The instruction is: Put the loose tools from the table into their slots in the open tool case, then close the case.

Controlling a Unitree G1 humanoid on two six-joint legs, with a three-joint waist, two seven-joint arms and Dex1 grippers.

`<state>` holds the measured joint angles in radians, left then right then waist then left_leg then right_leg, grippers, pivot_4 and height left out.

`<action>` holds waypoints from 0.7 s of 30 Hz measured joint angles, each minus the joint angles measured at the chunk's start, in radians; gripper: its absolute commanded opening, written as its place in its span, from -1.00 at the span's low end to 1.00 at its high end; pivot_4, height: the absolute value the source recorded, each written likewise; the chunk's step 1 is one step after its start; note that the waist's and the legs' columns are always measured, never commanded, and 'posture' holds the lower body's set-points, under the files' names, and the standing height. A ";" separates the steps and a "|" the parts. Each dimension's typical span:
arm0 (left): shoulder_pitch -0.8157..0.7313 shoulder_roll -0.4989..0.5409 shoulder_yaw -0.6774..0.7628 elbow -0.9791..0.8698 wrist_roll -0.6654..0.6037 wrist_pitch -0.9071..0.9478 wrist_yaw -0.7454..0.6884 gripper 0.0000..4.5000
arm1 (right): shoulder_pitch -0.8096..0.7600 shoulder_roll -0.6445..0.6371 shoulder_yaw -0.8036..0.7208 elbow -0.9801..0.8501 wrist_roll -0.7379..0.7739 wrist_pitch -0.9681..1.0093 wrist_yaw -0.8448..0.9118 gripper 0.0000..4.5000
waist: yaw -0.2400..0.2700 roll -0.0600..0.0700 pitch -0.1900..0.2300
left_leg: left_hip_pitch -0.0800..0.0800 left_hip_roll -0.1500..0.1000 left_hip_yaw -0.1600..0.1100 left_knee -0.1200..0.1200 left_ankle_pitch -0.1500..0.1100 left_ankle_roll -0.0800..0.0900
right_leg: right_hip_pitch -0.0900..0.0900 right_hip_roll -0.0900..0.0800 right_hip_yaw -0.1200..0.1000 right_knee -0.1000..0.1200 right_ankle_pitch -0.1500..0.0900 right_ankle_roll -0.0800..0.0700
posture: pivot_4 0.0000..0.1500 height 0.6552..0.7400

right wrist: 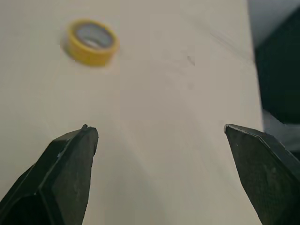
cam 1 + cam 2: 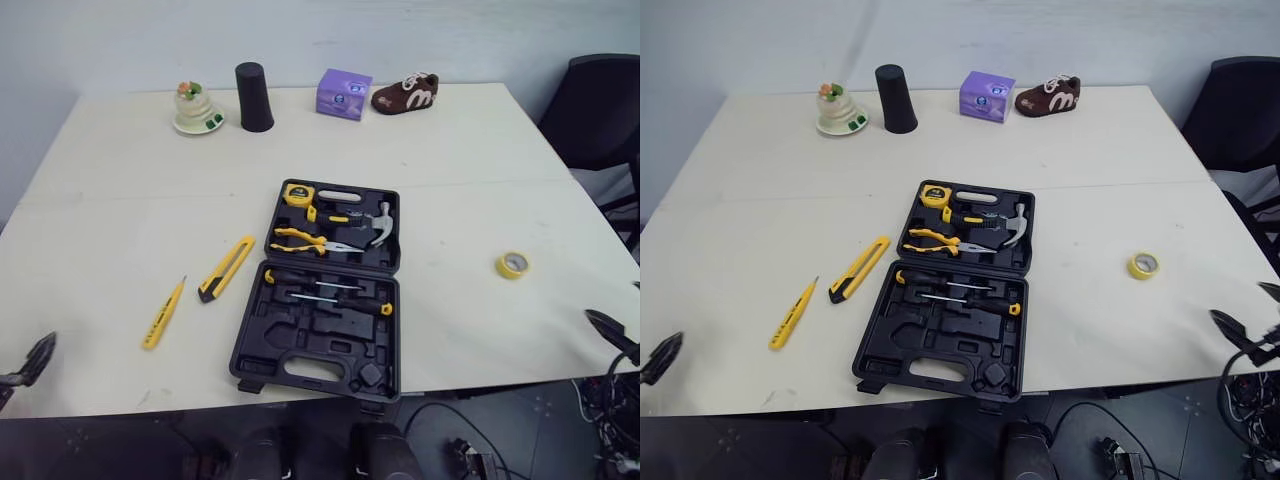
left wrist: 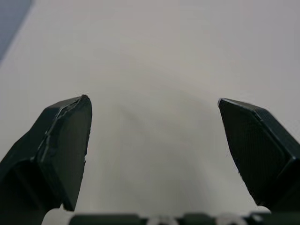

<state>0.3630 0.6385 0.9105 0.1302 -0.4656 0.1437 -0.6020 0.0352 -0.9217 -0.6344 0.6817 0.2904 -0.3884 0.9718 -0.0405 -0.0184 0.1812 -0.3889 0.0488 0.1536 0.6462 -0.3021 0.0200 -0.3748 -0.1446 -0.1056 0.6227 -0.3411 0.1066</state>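
Note:
The black tool case lies open in the middle of the table, holding a tape measure, pliers, a hammer and screwdrivers. Left of it lie a yellow-and-black utility knife and a yellow tester screwdriver. A yellow tape roll rests to the right of the case and also shows in the right wrist view. My left gripper is open over bare table at the near left edge. My right gripper is open at the near right edge, short of the tape roll.
Along the far edge of the table stand a small ornament on a dish, a black cup, a purple box and a brown shoe. A dark chair stands past the right edge.

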 measured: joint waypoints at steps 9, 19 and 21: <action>0.041 -0.052 0.029 0.007 0.012 -0.051 0.055 1.00 | -0.053 -0.045 0.024 0.136 -0.019 -0.048 -0.037 0.99 | -0.014 0.003 0.000 | 0.000 0.000 0.000 -0.001 0.003 -0.005 | 0.000 0.000 -0.001 0.001 0.000 -0.001 | 1.00 1.00; -0.021 0.012 -0.024 0.062 0.013 -0.071 0.016 1.00 | -0.005 -0.016 0.037 -0.003 0.044 -0.017 0.020 0.99 | 0.015 0.011 0.006 | 0.000 -0.025 -0.045 -0.012 0.019 0.008 | 0.031 -0.022 -0.050 -0.012 0.001 0.007 | 1.00 1.00; -0.029 0.018 -0.028 0.079 0.013 -0.071 0.009 1.00 | -0.002 -0.016 0.038 -0.017 0.044 -0.016 0.019 0.99 | 0.023 0.011 0.006 | 0.000 -0.024 -0.045 -0.013 0.018 0.007 | 0.030 -0.022 -0.049 -0.012 0.000 0.007 | 1.00 1.00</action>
<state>0.3339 0.6565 0.8823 0.2092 -0.4523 0.0729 -0.5927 0.0332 -0.9377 -0.5965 0.6645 0.3345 -0.4046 0.9903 -0.0179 -0.0070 0.1872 -0.3893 0.0249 0.1084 0.6335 -0.2838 0.0271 -0.3445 -0.1665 -0.1549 0.6105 -0.3408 0.1132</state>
